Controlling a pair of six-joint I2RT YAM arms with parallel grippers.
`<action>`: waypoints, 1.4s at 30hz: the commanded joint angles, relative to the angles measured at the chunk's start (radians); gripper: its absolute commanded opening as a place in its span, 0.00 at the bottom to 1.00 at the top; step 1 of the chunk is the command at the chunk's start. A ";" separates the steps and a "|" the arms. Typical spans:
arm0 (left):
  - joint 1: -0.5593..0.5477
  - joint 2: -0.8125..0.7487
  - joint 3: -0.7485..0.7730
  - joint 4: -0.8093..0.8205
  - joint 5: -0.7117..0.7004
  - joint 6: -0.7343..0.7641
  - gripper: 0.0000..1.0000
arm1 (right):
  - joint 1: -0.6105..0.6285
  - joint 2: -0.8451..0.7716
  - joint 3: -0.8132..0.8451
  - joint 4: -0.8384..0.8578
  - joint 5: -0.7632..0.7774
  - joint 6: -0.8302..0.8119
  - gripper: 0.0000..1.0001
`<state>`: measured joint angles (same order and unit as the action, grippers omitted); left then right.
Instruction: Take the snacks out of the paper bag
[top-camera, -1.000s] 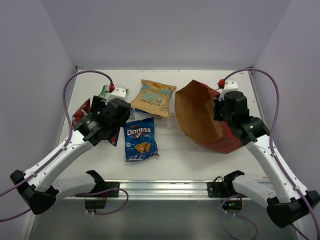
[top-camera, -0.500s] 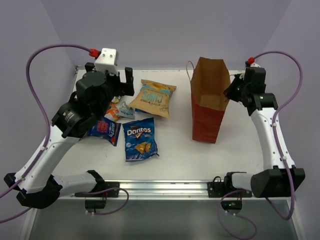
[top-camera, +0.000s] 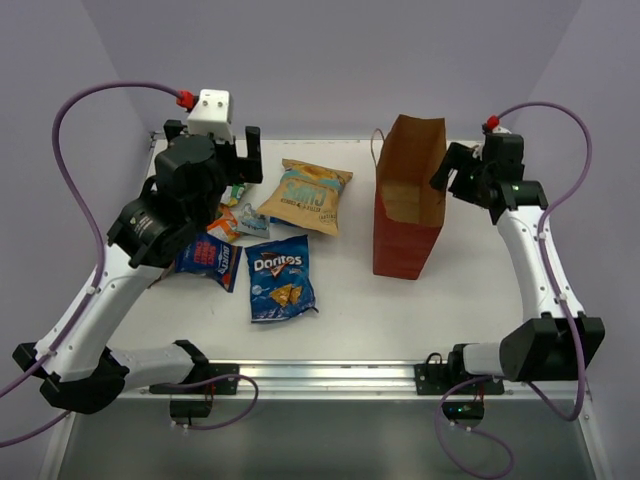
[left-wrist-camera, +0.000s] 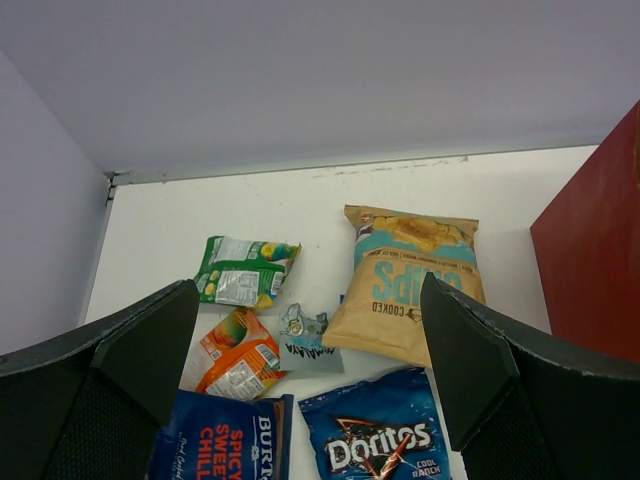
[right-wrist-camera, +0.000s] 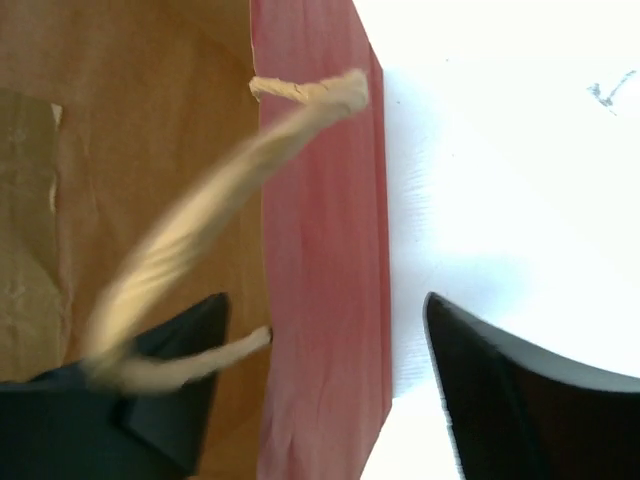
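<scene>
Under the left arm (top-camera: 165, 205), a half-hidden blue packet (top-camera: 212, 260).

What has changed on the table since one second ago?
The paper bag, lying tipped a second ago, now stands upright. The right gripper moved sideways; its fingers are open, one on each side of the bag's wall. The left gripper lifted off the snacks, open and empty. The tan chip bag and Doritos bag stayed.

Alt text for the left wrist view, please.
Open left gripper above six snacks on the white table: tan chip bag, green pack, orange pack, small grey pack, Doritos bag, dark-blue bag. Right: paper bag's red side.
</scene>
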<state>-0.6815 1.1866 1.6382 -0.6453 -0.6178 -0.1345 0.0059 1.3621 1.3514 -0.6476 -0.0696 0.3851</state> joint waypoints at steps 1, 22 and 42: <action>0.008 -0.005 0.044 0.029 -0.017 0.021 1.00 | -0.001 -0.128 0.066 -0.039 0.066 -0.058 0.88; 0.008 -0.283 0.080 -0.047 -0.036 0.188 1.00 | -0.001 -0.796 0.140 0.009 0.154 -0.313 0.99; 0.007 -0.622 -0.058 -0.212 -0.229 0.242 1.00 | 0.008 -1.015 -0.032 0.146 0.093 -0.342 0.99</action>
<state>-0.6807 0.5766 1.5921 -0.7982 -0.7830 0.0731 0.0071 0.3374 1.3136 -0.5514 0.0345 0.0662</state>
